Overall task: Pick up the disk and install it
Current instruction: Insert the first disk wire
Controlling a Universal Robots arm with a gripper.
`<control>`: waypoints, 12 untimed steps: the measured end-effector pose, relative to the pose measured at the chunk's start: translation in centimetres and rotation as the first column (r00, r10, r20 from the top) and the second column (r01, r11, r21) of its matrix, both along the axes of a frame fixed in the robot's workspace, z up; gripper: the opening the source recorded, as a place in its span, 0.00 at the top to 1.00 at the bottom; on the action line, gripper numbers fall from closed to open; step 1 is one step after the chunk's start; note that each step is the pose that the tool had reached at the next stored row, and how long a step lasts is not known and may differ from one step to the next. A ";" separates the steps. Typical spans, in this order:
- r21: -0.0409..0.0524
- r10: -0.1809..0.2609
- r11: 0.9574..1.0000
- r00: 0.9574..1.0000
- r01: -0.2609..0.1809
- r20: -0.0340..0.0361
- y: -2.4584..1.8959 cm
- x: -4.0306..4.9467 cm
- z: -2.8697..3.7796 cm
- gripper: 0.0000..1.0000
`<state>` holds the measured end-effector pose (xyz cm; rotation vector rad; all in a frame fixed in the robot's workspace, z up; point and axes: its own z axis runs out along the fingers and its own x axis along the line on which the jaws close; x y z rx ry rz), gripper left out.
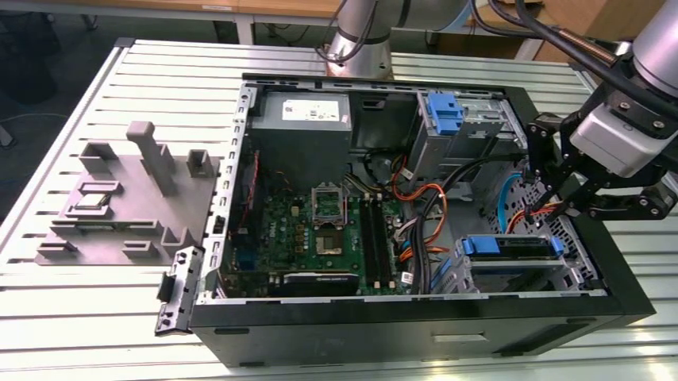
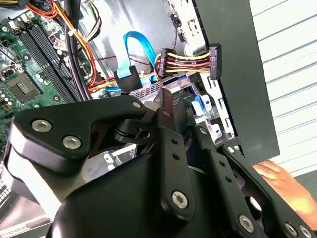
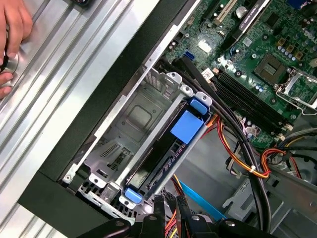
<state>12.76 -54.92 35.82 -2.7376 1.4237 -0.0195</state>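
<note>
1. The disk (image 1: 509,248) sits on edge in the metal drive cage (image 1: 466,274) at the computer case's front corner, on the exterior view's right.
2. Its blue carrier bracket (image 3: 186,125) faces upward, with blue tabs at both ends, in the first wrist view.

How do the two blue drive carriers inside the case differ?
The upper blue carrier stands on end in the cage toward the power supply; the lower blue carrier lies crosswise in the bay at the exterior view's lower right. A dark drive body sits under the lower blue carrier; the upper blue carrier looks bare. Both are blue plastic in metal cages.
</note>
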 end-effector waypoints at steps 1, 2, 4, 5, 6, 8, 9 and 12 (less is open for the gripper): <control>0.000 0.000 1.000 1.000 0.000 0.000 0.00 0.00 0.00 0.76; 0.000 0.000 1.000 1.000 0.000 0.000 0.00 0.00 0.00 0.76; 0.000 0.000 1.000 1.000 0.000 0.000 0.00 0.00 0.00 0.76; 0.000 0.000 1.000 1.000 0.000 0.000 0.00 0.00 0.00 0.76; 0.000 0.000 1.000 1.000 0.000 0.000 0.00 0.00 0.00 0.76; 0.000 0.001 1.000 1.000 -0.001 0.001 0.00 0.00 0.00 0.76; 0.000 0.002 1.000 1.000 -0.002 0.001 0.00 0.00 0.00 0.76; 0.000 0.025 1.000 1.000 -0.025 0.002 0.00 0.00 0.00 0.76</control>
